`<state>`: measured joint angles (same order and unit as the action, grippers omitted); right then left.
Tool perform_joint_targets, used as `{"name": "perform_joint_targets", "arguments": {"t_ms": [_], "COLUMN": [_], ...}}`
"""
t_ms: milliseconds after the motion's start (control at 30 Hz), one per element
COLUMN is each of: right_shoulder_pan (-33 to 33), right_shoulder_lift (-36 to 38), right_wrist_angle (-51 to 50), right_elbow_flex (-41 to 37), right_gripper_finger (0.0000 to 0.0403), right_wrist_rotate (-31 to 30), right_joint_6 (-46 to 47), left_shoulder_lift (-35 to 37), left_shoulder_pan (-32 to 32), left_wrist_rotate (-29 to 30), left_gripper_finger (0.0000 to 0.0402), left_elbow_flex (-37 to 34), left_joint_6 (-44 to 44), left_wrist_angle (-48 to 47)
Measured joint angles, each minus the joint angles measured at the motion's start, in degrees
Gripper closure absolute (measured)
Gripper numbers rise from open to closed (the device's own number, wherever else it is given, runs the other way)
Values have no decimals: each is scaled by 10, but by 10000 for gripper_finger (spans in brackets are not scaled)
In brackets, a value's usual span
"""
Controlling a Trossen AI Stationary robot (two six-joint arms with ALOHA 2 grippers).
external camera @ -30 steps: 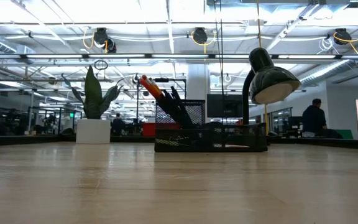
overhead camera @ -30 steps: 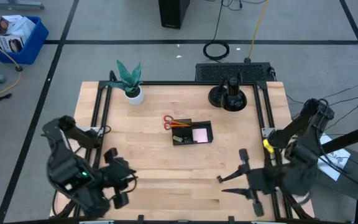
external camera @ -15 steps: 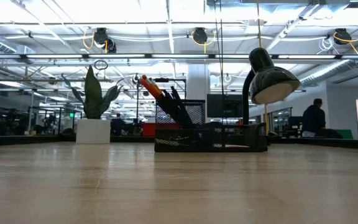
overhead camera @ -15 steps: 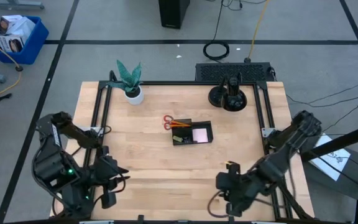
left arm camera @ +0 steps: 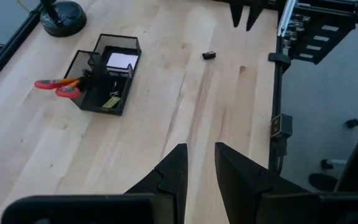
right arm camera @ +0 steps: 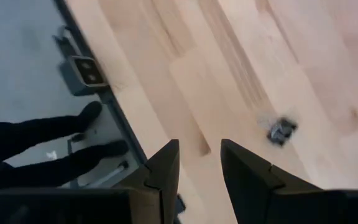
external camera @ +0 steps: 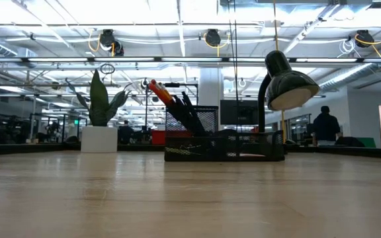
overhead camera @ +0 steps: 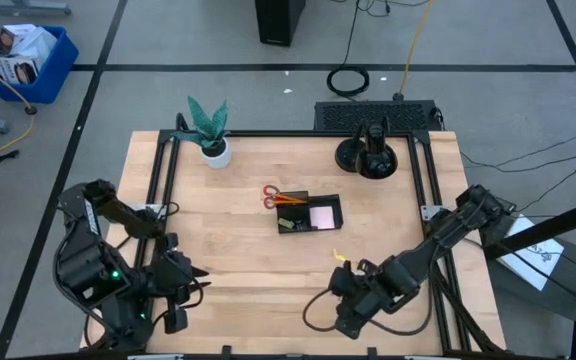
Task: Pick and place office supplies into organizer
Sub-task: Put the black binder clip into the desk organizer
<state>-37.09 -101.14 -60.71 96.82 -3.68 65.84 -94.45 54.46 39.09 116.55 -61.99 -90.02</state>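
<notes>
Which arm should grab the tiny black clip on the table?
Right. The clip lies just ahead of the right arm's fingers, which are open and empty. The left arm's fingers are far across the table from it.

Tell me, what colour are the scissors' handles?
Red scissors handles, clearest in the left wrist view.

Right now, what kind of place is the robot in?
Probably a big robot lab or workshop: a wooden table with a black organizer, taped floor lines, and an open hall with ceiling pipes behind.
</notes>
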Motion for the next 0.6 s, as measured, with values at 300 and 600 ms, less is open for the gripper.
{"name": "perform_joint_targets", "arguments": {"t_ms": [300, 600], "right_shoulder_pan": [14, 35], "right_shoulder_lift": [-39, -34], "right_wrist_angle": [-56, 18], "right_elbow_flex": [-1, -101], "right_gripper_finger": [294, 293], "right_wrist_rotate": [25, 81], "right_joint_6": [55, 94], "left_shoulder_lift": [0, 0], "left_shoulder_pan": [-2, -5], "left_wrist_rotate": [0, 0], "left_gripper_finger": [316, 316], "left_elbow_flex": [0, 0], "left_joint_6": [31, 44], "left_wrist_angle": [0, 0]}}
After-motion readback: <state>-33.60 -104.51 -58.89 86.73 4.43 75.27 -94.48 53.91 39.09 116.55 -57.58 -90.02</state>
